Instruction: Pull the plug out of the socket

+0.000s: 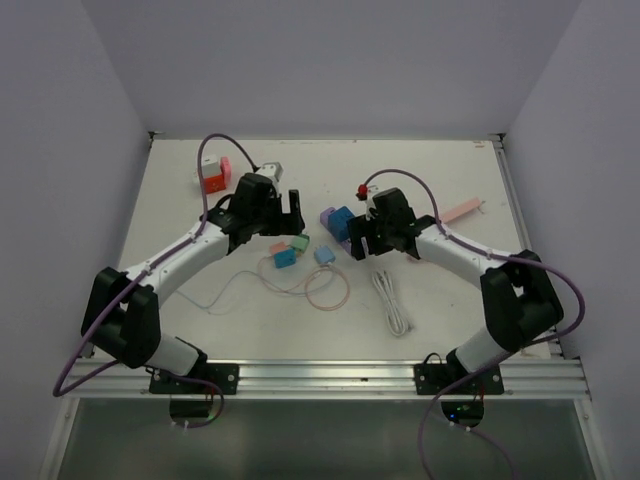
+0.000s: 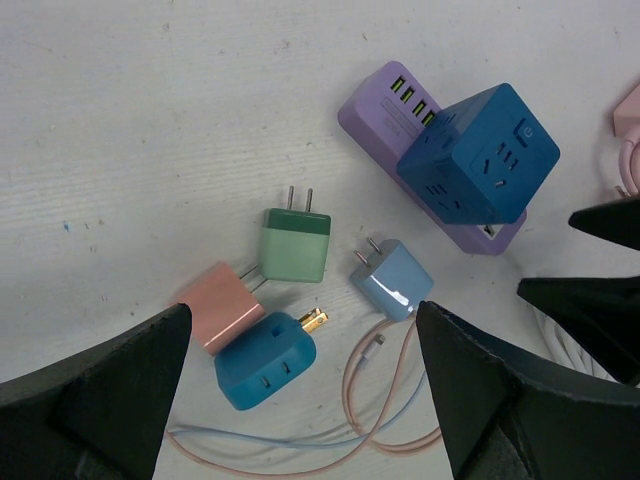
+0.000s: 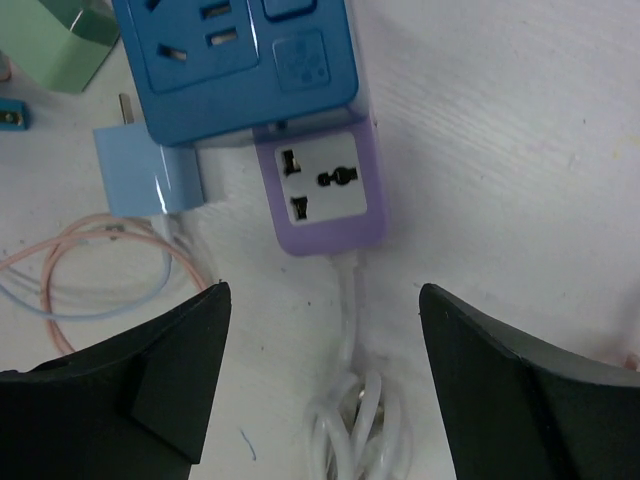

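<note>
1. Right gripper [image 3: 320,295]: jaws stand apart and hold nothing; only the table and the white cable [image 3: 350,430] lie between them.
2. Blue cube plug [image 3: 235,60]: sits on the purple socket strip [image 3: 325,195], just beyond the right fingertips and touching neither finger.
3. In the left wrist view the plug rests tilted on the strip; whether its pins are seated cannot be told.
4. Left gripper [image 2: 300,310]: jaws wide and empty, above the green charger [image 2: 297,245], near the strip.
</note>
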